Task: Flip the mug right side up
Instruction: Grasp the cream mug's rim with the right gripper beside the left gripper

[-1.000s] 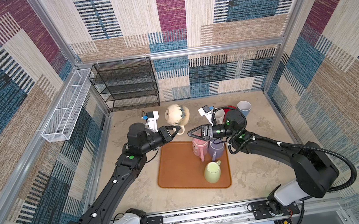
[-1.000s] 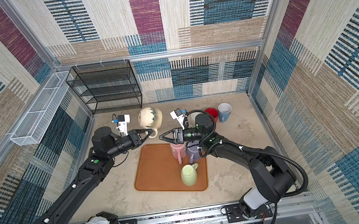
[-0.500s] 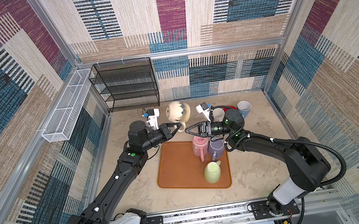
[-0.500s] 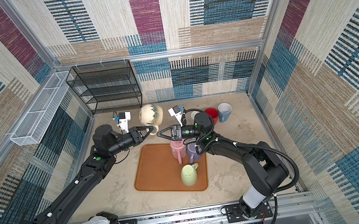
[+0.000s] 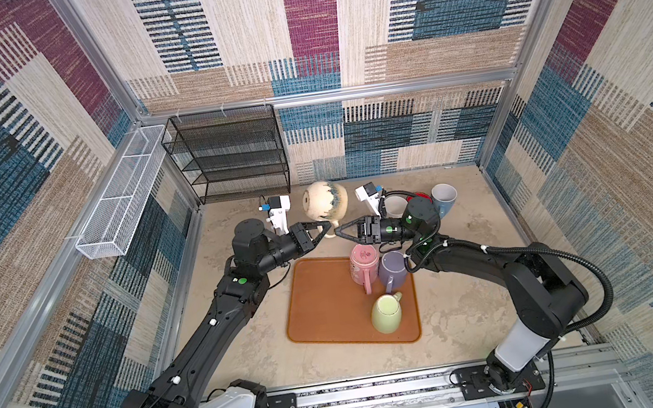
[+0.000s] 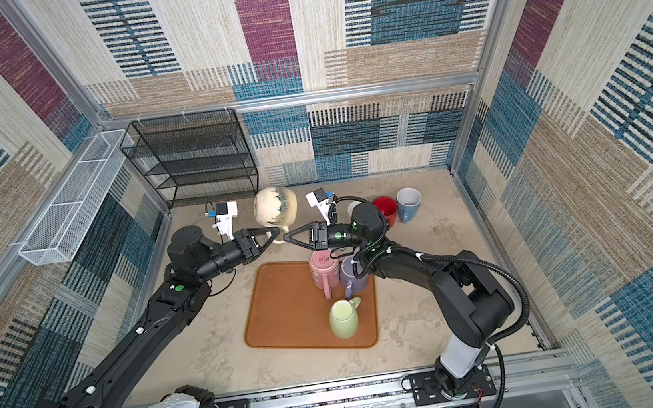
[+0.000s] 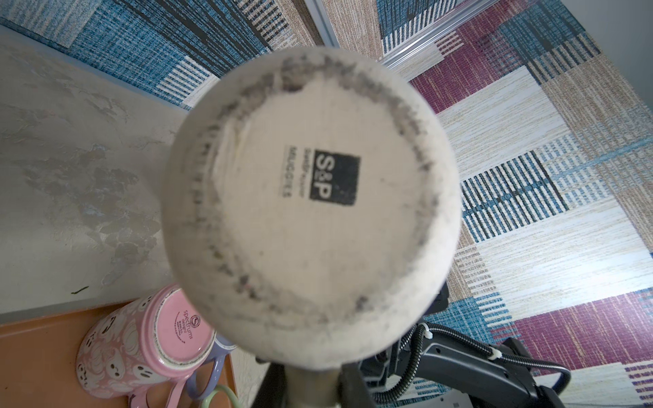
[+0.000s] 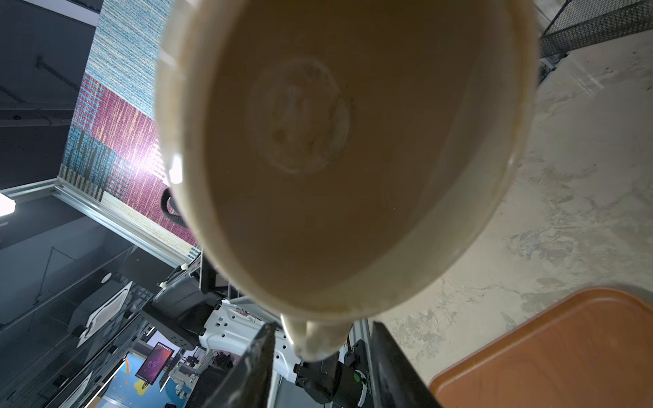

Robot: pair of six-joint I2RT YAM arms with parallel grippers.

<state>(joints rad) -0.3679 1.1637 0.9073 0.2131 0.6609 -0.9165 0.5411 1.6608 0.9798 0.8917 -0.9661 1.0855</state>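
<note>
Nearest, low in the middle of both top views, an orange tray (image 5: pixel 328 309) lies on the desk (image 5: pixel 249 348). A green mug (image 5: pixel 387 313) stands bottom up on the tray's right part. Just behind it, a purple mug (image 5: pixel 393 270) touches a pink mug (image 5: pixel 363 263) that stands bottom up.

Above the tray's far edge, at mid-frame, the two arms meet tip to tip. The left pincer (image 5: pixel 326 231) is pinching the handle (image 7: pixel 311 388) of the cream mug (image 5: pixel 325 205). The right pincer (image 5: pixel 339 232) is spread around the same handle; in the right wrist view a gap shows beside one finger (image 8: pixel 388 356).

The cream mug sits just beyond the tips at the centre of both top views, held on its side clear of the desk. Its stamped base faces the left wrist camera, its mouth the right wrist camera, and its handle points back toward the pincers.

Farther right, a white mug (image 5: pixel 395 205), a red mug (image 5: pixel 420 196) and a blue mug (image 5: pixel 443 200) stand close together on the desk.

Farthest back, a black wire rack (image 5: pixel 235 156) stands against the rear wall. A white wire basket (image 5: pixel 120 207) hangs on the left wall.
</note>
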